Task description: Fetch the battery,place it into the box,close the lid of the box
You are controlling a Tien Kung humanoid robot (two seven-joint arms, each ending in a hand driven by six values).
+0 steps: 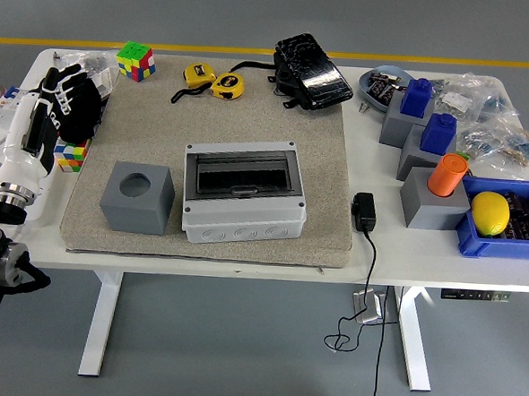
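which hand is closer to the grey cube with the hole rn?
Left. The left hand hovers at the table's left edge, up and left of the grey cube, fingers relaxed and holding nothing. The right hand isn't in the head view at all.

No text, label, brand, number or sign can be read anywhere on the table [441,249]. The grey box [244,193] and the two yellow tape measures [214,81] carry no marking that shows at this size. Any print on the clear bags [502,132] at the far right is too small to read.
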